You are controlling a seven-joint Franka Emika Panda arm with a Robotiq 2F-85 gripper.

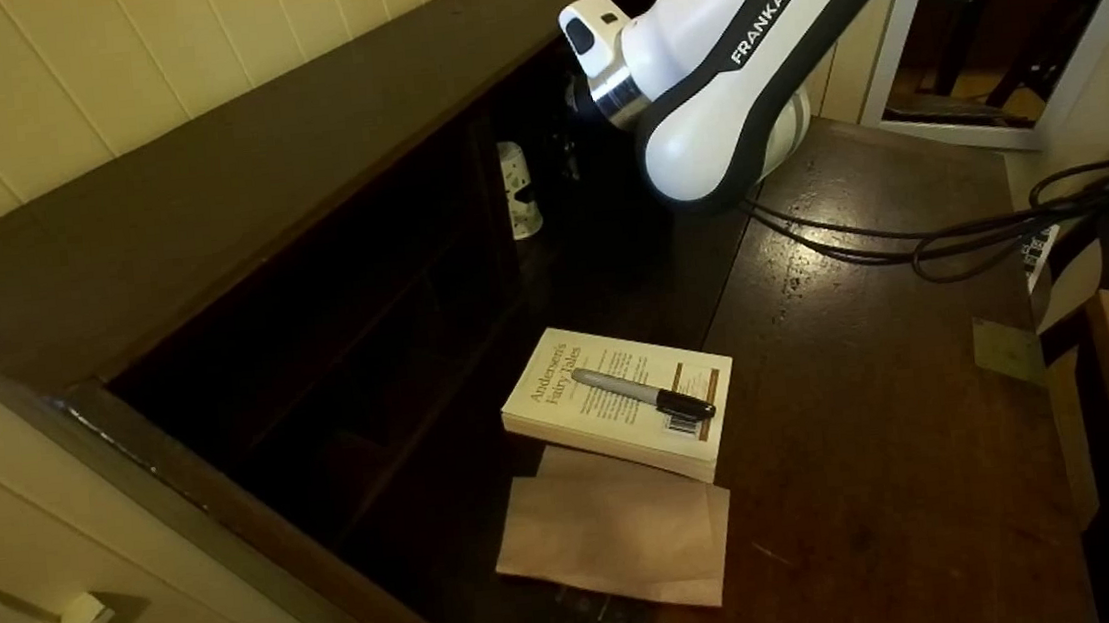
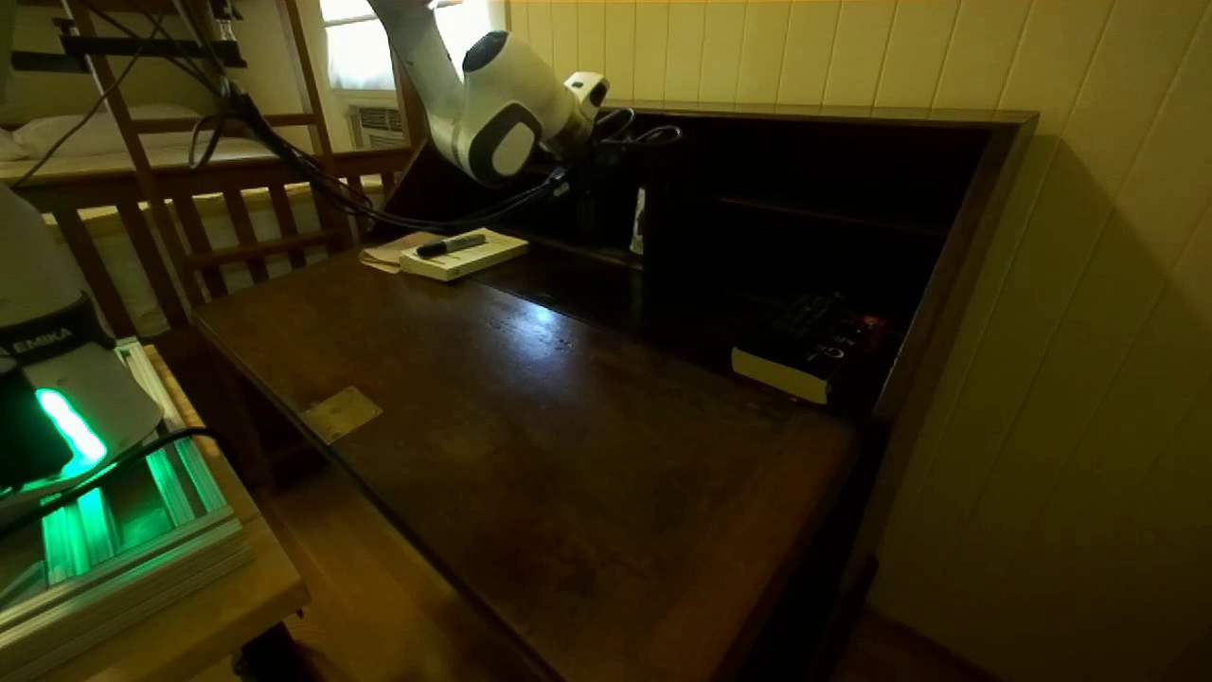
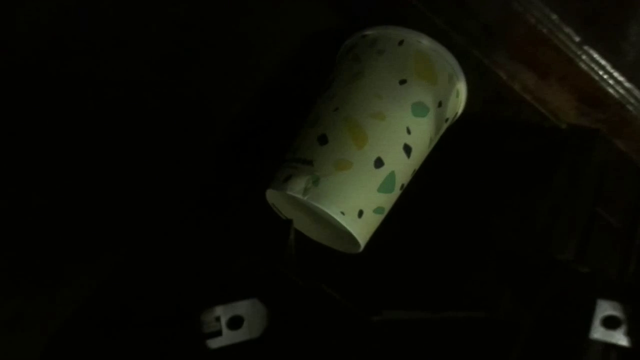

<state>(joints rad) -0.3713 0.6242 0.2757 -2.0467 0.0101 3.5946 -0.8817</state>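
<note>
A white paper cup (image 3: 375, 145) with green, yellow and black flecks shows in the wrist view, its closed base facing down-left and slightly dented. It also stands in the dark desk recess in both exterior views (image 1: 521, 194) (image 2: 638, 220). My gripper (image 3: 422, 322) is open; its two pale metal finger parts are wide apart low in the wrist view, with nothing seen between them. The cup lies beyond the fingers, apart from them. In an exterior view the gripper (image 1: 565, 140) is a dark shape beside the cup, mostly lost in shadow.
A dark desk (image 1: 881, 484) has shelf compartments with a vertical divider (image 1: 489, 192) by the cup. A cream book (image 1: 605, 430) bears a grey marker (image 1: 621, 386); brown paper (image 1: 614, 537) lies beside it. A black book (image 2: 805, 346) lies at the far end. Cables (image 1: 870, 249) hang from the arm.
</note>
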